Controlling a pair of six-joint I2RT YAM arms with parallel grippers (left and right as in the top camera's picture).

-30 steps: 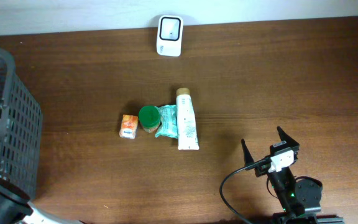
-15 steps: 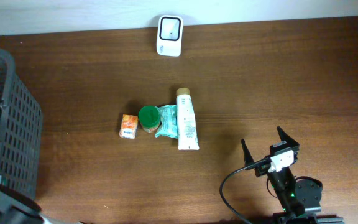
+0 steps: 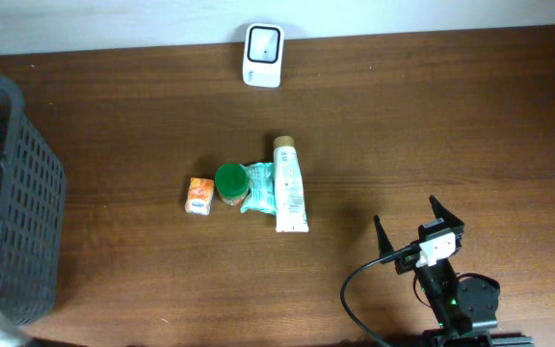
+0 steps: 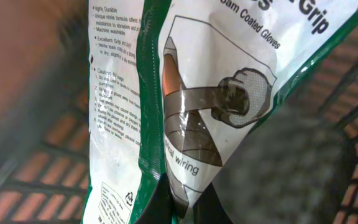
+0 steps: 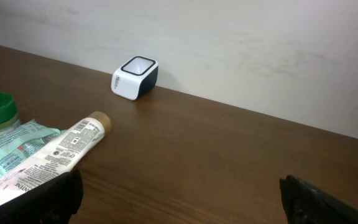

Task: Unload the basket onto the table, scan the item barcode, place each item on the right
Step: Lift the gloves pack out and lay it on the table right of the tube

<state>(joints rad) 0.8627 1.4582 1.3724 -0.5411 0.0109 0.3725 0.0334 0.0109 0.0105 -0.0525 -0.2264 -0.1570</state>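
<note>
Brown wooden table (image 3: 403, 116), left gripper (image 4: 174, 210) clamped on glove packet (image 4: 191, 93), grey basket (image 3: 27, 193) mesh behind, right gripper (image 3: 405, 212) spread wide

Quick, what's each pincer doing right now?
Left pincer: closed, holding the foam coated gloves packet.
Right pincer: open, holding nothing.

**Soft, even light, with blur only away from the claws**

The overhead view is evenly bright and sharp, with small soft shadows; only its lower-left corner is smeared. Just above the left claw (image 4: 174, 210), the glove packet (image 4: 185, 93) prints crisply, while the basket mesh (image 4: 353, 93) behind it is out of focus. The right claw (image 5: 179, 180) looks dark and soft-edged, and the wall (image 5: 229, 37) beyond it is pale and flatly lit.
</note>
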